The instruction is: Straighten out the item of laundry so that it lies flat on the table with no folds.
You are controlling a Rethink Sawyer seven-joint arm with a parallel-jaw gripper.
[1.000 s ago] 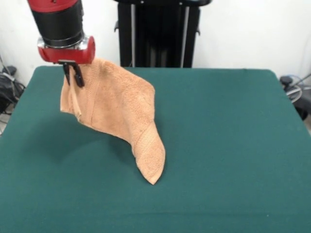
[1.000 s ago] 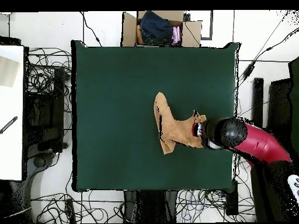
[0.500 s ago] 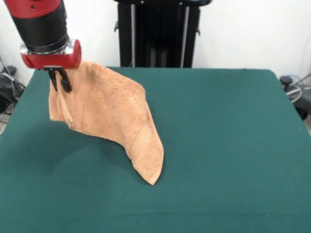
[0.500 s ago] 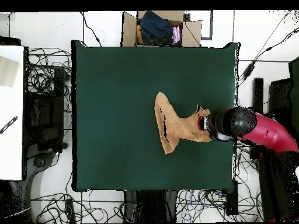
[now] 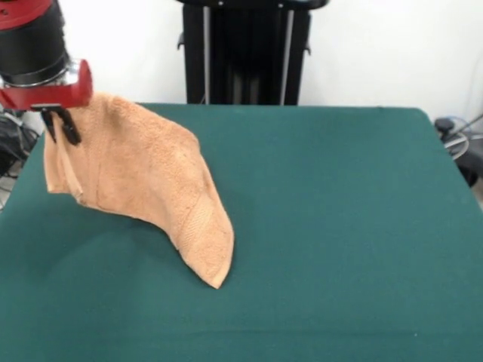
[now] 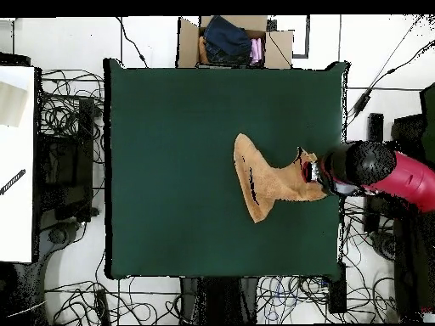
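- The gripper (image 5: 59,124) is clenched on one corner of the tan towel (image 5: 143,181), holding it up.
- The towel hangs slanting toward 4 o'clock; its low corner touches the green surface (image 5: 339,226).

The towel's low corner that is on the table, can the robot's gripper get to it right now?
Probably not yet. The gripper is shut on the towel at its raised edge, so it is busy. Nothing else lies on the table near the low corner, so the way looks free once it lets go.
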